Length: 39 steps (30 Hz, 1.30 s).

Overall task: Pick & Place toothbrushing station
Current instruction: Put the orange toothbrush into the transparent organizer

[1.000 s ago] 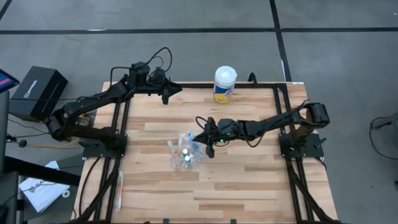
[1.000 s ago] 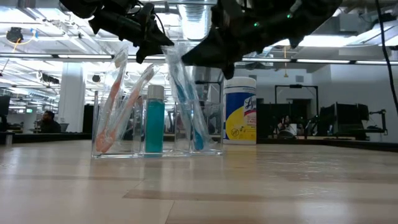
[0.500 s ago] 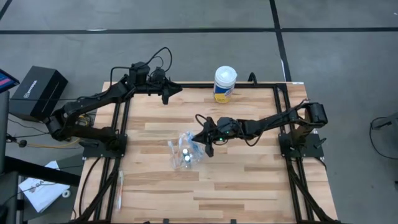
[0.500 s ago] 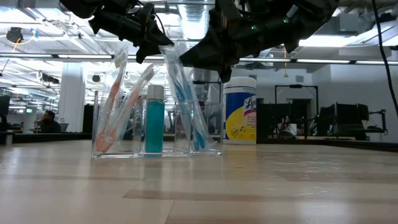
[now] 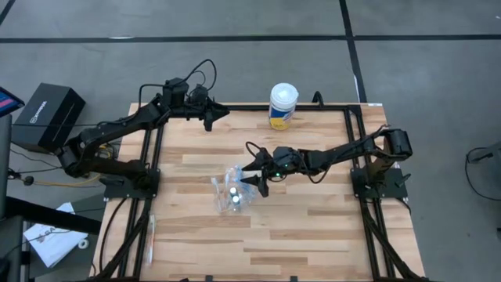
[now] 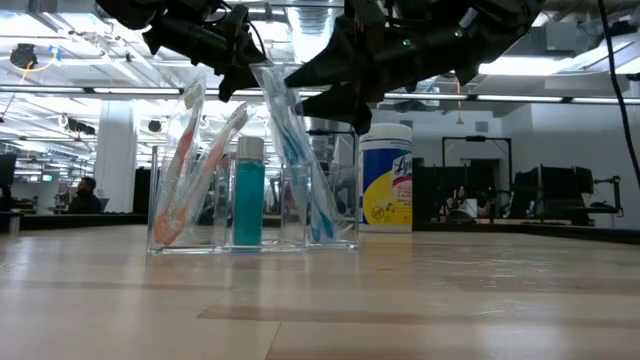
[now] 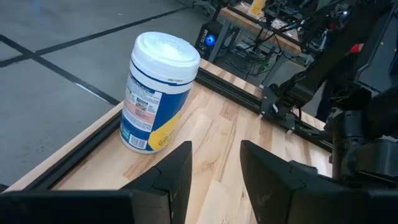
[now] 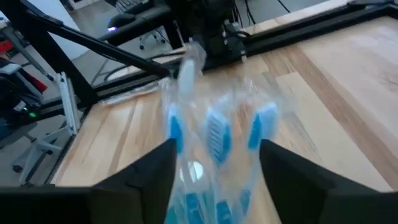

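Note:
A clear holder (image 5: 235, 190) stands at mid-table on its flat base. In the low view its compartments hold wrapped orange toothbrushes (image 6: 185, 170), a teal tube (image 6: 248, 200) and wrapped blue toothbrushes (image 6: 300, 170), which lean in their compartment. My right gripper (image 5: 252, 174) is open just above the holder's right side; in the right wrist view (image 8: 216, 149) the blue toothbrushes (image 8: 214, 134) show between and beyond its spread fingers. My left gripper (image 5: 221, 115) waits open near the table's far edge, left of the wipes canister (image 5: 282, 106).
The white and yellow wipes canister (image 6: 387, 180) stands upright at the far edge, behind and right of the holder; it also shows in the left wrist view (image 7: 155, 93). A black box (image 5: 51, 116) sits off the table's left. Bare wood (image 5: 313, 235) lies toward the near edge.
My right gripper has opened its fingers above the holder and shifted slightly toward the table's left. The top of the blue toothbrush wrapper has leaned a little farther toward the left in the low view. The holder has stayed in place.

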{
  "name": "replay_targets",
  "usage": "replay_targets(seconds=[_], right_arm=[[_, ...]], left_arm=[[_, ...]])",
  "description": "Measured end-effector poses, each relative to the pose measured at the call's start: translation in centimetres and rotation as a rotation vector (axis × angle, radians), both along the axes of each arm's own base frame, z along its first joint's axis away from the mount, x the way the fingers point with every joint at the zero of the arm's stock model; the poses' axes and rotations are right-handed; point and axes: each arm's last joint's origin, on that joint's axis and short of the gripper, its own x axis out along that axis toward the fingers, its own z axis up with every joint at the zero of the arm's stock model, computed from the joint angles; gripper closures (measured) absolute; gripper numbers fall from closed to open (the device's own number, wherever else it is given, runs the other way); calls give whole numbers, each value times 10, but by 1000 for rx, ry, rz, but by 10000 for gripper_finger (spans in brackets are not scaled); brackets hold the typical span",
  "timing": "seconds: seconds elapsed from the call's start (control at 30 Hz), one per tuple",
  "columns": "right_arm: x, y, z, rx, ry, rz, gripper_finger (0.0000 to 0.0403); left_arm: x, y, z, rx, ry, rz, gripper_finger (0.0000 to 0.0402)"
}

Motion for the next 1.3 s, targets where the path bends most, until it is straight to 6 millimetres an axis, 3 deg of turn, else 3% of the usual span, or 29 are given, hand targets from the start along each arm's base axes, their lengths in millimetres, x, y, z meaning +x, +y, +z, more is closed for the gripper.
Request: replay_targets(seconds=[0.17,0.43,0.7,0.93,1.07,1.3], right_arm=[[-4,-4,30,-1,-86,16,154],[-32,-22,90,-55,-165,-25,154],[-80,-46,189,-129,-260,-107,155],[-114,-64,268,-230,-298,-182,155],[-121,-68,289,-305,-284,-187,155],[-128,-66,291,-331,-230,-172,155]], left_arm=[[0,0,0,5,1,-2,271],[-1,-1,-4,-24,38,1,271],[-19,-19,-41,-266,454,90,249],[-23,-36,-52,-422,612,202,240],[-26,-48,-57,-561,671,310,240],[-27,-90,-64,-665,872,405,240]])
